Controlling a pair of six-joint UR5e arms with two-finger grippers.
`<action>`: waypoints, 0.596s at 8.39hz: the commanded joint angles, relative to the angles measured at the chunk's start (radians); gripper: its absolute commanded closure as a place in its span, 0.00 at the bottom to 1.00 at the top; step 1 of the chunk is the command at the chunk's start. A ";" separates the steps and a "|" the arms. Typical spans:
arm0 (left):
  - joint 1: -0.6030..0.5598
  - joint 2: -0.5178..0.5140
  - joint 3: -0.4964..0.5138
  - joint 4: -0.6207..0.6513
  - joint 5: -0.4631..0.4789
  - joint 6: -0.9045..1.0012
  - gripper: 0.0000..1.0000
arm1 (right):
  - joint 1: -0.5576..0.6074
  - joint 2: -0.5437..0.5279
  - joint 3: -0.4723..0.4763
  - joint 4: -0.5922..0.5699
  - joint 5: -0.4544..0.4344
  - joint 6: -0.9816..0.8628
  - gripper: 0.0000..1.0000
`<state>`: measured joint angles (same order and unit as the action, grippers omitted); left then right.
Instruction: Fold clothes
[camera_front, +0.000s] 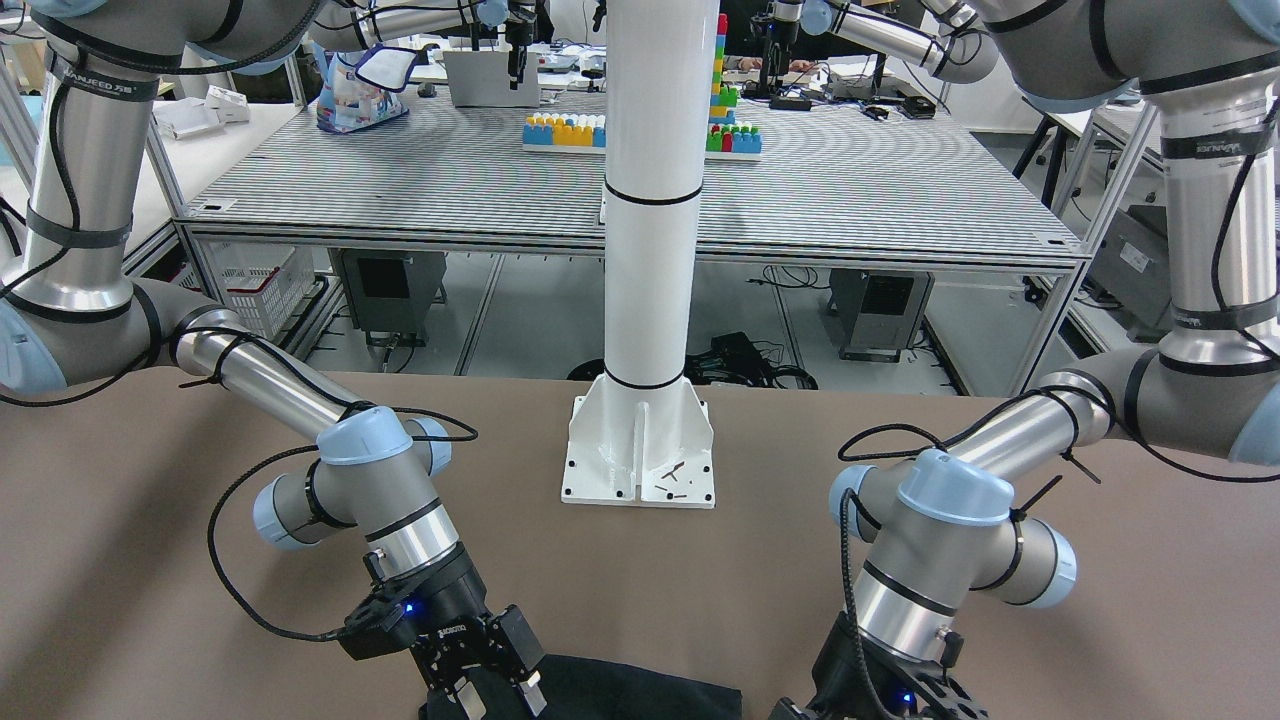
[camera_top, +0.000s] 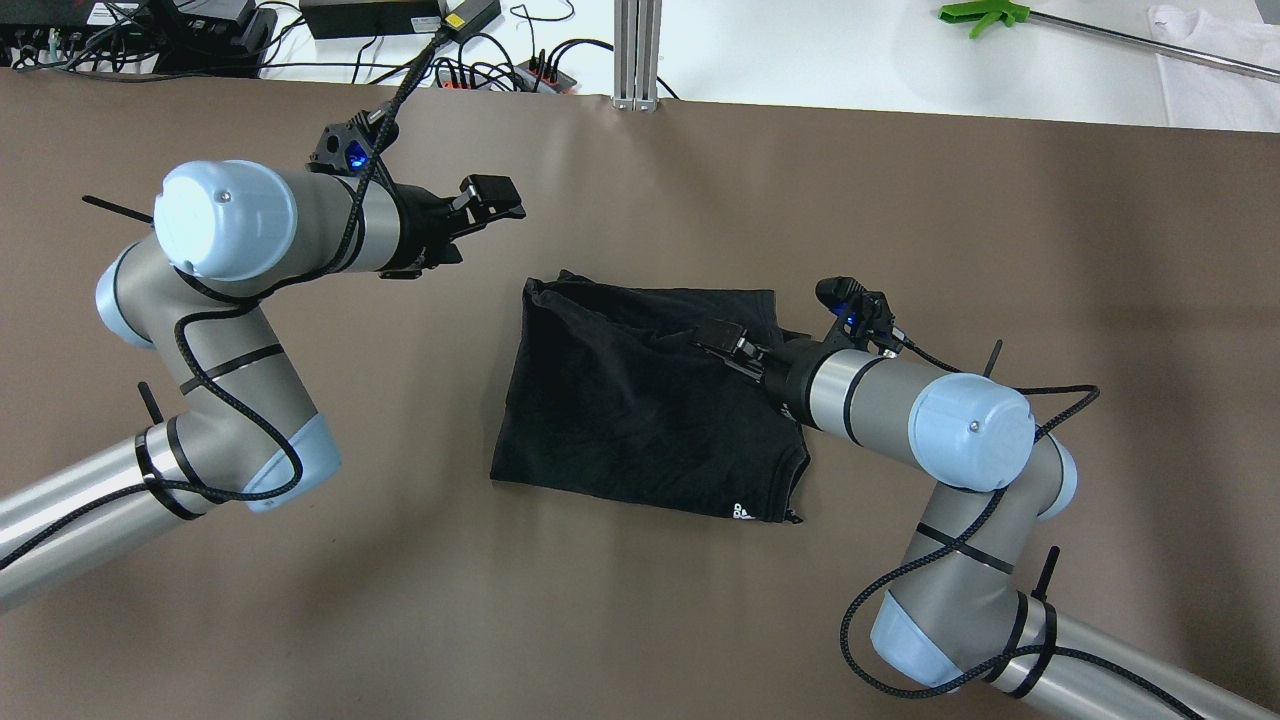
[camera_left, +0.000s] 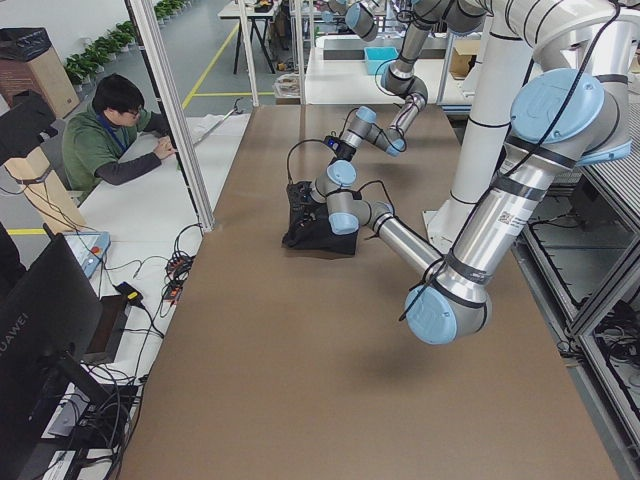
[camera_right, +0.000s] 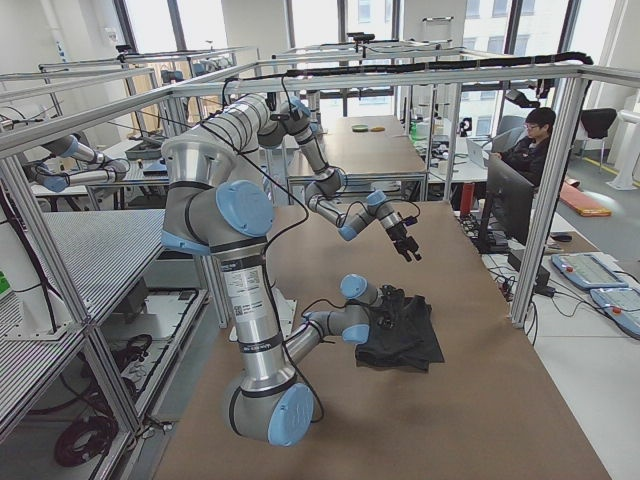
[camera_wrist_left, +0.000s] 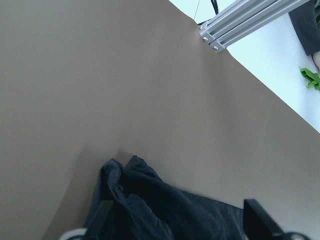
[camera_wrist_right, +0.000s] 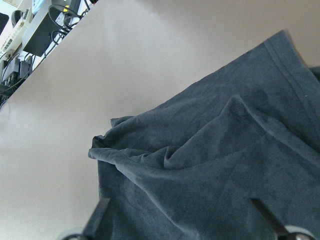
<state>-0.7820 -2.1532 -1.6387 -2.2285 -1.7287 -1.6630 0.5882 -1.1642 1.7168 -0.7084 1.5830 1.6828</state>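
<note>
**Both grippers empty, black garment lying mid-table between folds**

The brown table (camera_top: 640, 620) fills the overhead view, and both arms reach in over it from the sides. In the middle lies the black garment (camera_top: 640, 400), well apart from the white pillar (camera_front: 650, 200) at the robot's side. It is spread in a rough rectangle, with a small white logo (camera_top: 741, 512) on the near right corner. The far left corner is bunched into ridges, and a soft crease runs across the top layer.

The right gripper (camera_top: 718, 340) hovers well above the garment's right-hand part. Its wrist camera shows the two fingers spread wide with only fabric beneath them, so it is grasping nothing. The left gripper (camera_top: 497, 200) hangs off the cloth, near that rumpled far left corner. Its fingers are also spread wide and released, with bare table ahead.

My read is that this is a gap between folds. The piece looks doubled over already, but it is neither square nor flat.

The next move calls for a firm pinch on an edge, most likely the right hem under the right gripper. The left gripper would have to drop onto the bunched corner. After that the lift must carry the layers across together. Soft fabric like this will probably drag and wrinkle if only one layer gets caught.
</note>
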 joint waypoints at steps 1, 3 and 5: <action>-0.110 0.076 -0.056 0.003 -0.135 0.049 0.00 | -0.001 0.038 0.026 -0.116 0.059 -0.070 0.06; -0.233 0.162 -0.084 0.004 -0.213 0.179 0.00 | 0.057 0.032 0.070 -0.291 0.096 -0.275 0.06; -0.353 0.225 -0.079 0.070 -0.255 0.411 0.00 | 0.247 -0.004 0.076 -0.498 0.278 -0.622 0.06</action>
<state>-1.0216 -1.9959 -1.7142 -2.2174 -1.9411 -1.4619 0.6749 -1.1347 1.7813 -1.0169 1.7137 1.3676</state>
